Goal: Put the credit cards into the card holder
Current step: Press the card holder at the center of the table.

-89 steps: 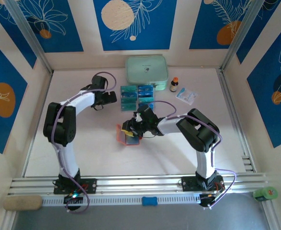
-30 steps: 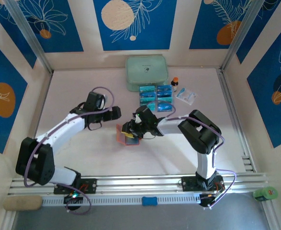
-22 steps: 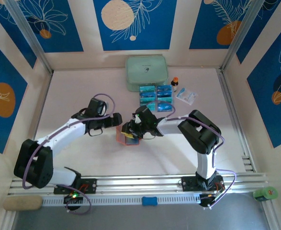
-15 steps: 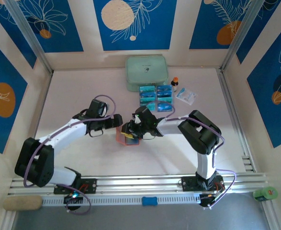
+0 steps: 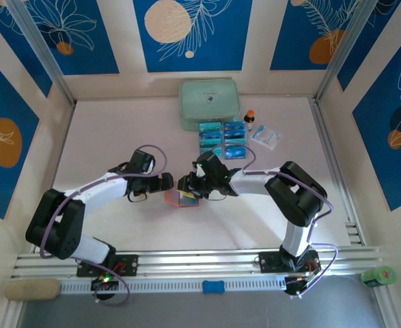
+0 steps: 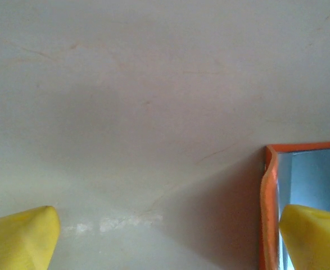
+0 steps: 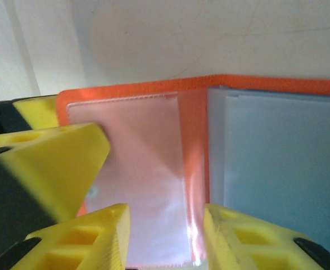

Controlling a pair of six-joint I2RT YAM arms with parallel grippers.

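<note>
The orange-red card holder point(image 5: 176, 199) stands part-open on the table in the top view, with a clear pocket on the left and greyish-blue pockets on the right point(image 7: 277, 152). My right gripper point(image 5: 188, 186) is on it, jaws part-way apart astride the left pocket and spine point(image 7: 166, 236); a pinch cannot be made out. My left gripper point(image 5: 164, 183) is wide open point(image 6: 167, 239) beside the holder's left edge point(image 6: 269, 202), one of its fingers point(image 7: 52, 163) at the cover. The teal credit cards point(image 5: 222, 140) sit in a clear rack behind.
A mint-green zip case point(image 5: 209, 104) lies at the back. A small brown bottle point(image 5: 248, 120) and a white-and-blue sachet point(image 5: 266, 137) are right of the rack. Aluminium rails point(image 5: 200, 263) run along the near edge.
My left arm has swung from the card rack down to the card holder with its gripper open and nothing in it. The right gripper has stayed on the holder.
</note>
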